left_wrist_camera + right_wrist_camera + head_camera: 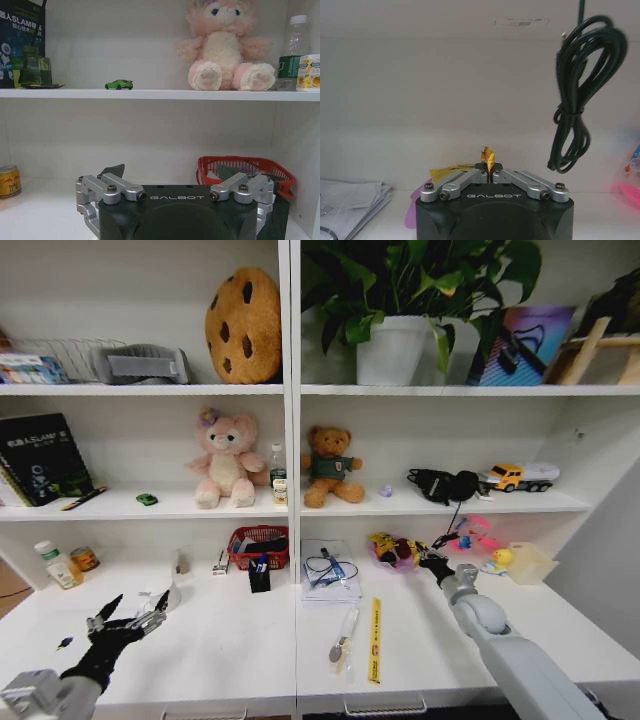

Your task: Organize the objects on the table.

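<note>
Left claw (137, 608) hangs open over the tabletop (230, 650). At back right, beside a colourful pile (395, 550), the right claw (432, 562) is pinched shut on a yellow wrapper (487, 156). It looks light, crinkly and probably slippery, so it is best gripped at a folded edge.

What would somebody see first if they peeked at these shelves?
Probably the giant cookie cushion on the top shelf, beside a leafy green plant. Below, a pink plush toy and a brown teddy bear sit side by side, while the right gripper pinches something yellow.
</note>
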`<state>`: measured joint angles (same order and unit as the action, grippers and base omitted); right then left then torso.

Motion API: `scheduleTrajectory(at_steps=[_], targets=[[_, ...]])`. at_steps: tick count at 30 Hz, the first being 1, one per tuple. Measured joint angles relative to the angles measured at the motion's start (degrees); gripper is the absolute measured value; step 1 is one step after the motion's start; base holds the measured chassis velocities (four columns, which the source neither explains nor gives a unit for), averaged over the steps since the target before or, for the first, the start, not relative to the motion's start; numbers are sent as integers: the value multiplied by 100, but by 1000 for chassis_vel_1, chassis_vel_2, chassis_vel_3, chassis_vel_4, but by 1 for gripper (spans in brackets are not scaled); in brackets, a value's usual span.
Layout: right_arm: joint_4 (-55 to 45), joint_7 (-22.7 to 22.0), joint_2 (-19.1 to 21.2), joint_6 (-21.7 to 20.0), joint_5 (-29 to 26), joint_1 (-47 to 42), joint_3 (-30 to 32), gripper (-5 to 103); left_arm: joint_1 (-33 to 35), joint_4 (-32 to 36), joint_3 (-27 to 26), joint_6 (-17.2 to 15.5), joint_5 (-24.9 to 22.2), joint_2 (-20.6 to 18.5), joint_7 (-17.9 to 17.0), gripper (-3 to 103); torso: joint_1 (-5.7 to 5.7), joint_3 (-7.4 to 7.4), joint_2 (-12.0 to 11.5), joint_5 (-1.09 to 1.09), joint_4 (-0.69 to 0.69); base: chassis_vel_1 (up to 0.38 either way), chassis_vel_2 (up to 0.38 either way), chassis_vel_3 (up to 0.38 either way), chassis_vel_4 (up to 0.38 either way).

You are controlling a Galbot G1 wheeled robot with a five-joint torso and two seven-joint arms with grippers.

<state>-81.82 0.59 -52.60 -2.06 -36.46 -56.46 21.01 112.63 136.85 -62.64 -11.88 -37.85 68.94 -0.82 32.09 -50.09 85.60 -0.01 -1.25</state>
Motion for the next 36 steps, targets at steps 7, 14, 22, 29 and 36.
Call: scheduleTrajectory(at_steps=[7,14,22,29,36], targets=[[730,76,-187,197,197,669,-500,0,1,0,0,0,0,0,0,100,0,0,0,1,3,13,-3,-6,16],[1329,90,-339,385,347,1164,-756,0,0,0,0,0,1,0,-1,100,3,-1,0,0,2,0,0,0,0],[1924,203,-508,707,541,1496,-977,9,0,0,0,0,0,0,0,100,2,-1,0,0,2,0,0,0,0],[1848,203,-502,746,535,1356,-865,30,0,0,0,0,0,0,0,100,3,-1,0,2,2,0,0,0,0],[912,201,-229,287,-2,523,-410,58,0,0,0,0,0,0,0,100,3,-1,0,3,2,0,0,0,0]])
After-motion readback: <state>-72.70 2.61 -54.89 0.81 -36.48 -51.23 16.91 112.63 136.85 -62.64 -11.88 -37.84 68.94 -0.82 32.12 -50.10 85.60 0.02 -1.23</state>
